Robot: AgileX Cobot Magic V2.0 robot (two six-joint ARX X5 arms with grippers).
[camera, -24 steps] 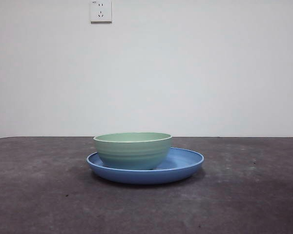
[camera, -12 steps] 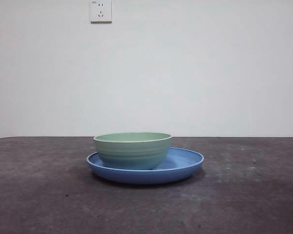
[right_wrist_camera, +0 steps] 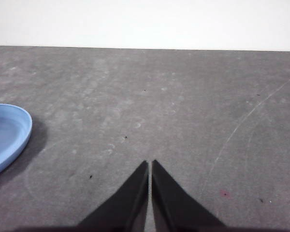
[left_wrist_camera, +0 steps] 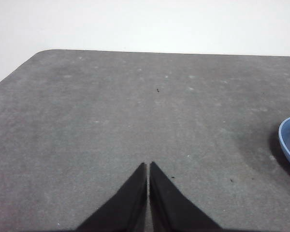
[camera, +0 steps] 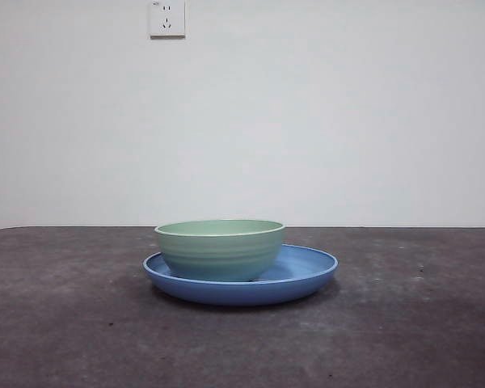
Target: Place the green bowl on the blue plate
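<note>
Table [camera: 56, 323] bare but for the plate [camera: 307, 271]; bowl [camera: 220, 249] sits upright on plate, off-centre toward one rim, so task looks done. My left claw [left_wrist_camera: 148, 166] & right claw [right_wrist_camera: 150, 165] both clenched empty, parked well apart from plate w/ nothing left to carry

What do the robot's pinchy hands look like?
Each tool is plain black. The left tool and the right tool each have two smooth jaws tapering to sharp points, like a beak. No cables, stickers or markings show, and the arms themselves are out of view.
</note>
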